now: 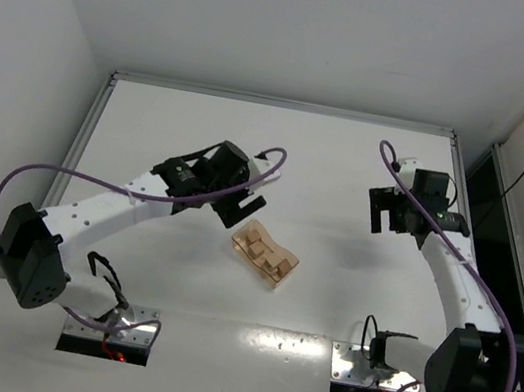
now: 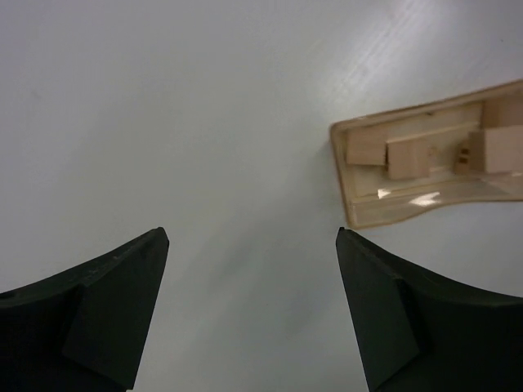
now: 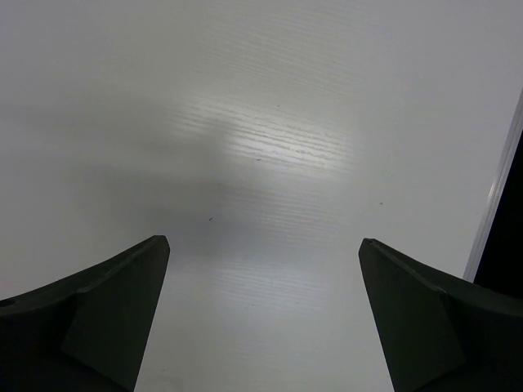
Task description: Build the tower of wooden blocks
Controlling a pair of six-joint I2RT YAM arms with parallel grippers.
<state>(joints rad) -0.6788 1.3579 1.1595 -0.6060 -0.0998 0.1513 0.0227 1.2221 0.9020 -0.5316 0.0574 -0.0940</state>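
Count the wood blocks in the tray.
4 wood blocks, all inside the tray: in the left wrist view, one at its left end, one beside it, two near the picture's right edge. Others may be hidden.

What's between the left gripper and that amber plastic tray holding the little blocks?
Nothing: only bare white table separates the open left gripper from the amber plastic tray holding light-brown wood blocks, clearest in the left wrist view.

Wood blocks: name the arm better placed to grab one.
Left. The left gripper, open, hangs beside the tray, wood blocks in its wrist view; the right gripper, also open, sits farther off over bare table.
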